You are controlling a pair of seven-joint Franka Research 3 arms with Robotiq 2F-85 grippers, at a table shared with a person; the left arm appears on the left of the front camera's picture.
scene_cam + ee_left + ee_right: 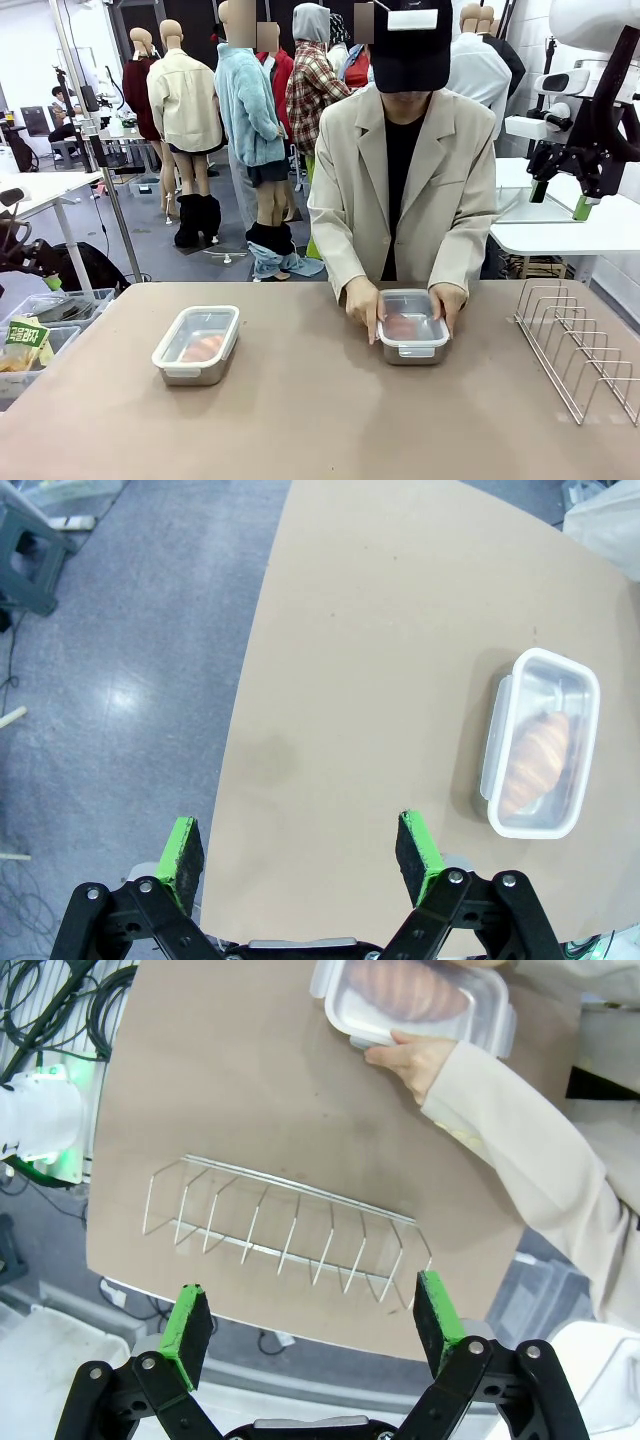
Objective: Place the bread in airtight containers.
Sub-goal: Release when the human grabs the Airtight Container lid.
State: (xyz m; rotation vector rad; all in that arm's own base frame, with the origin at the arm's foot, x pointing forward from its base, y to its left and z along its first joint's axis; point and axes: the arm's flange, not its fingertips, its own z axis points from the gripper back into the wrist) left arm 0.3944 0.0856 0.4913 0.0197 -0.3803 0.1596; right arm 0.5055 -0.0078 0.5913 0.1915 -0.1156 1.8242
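On table: person's hands press lid on right container; both tools released, empty.

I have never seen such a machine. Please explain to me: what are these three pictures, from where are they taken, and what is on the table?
One camera looks across the table at a person. The other two sit on the robot's wrists, looking down past each open, empty pincer: left pincer, right pincer. Two steel containers hold bread under clear lids: the left container stands alone, and the person's hands press the right container. A wire rack lies on the right.
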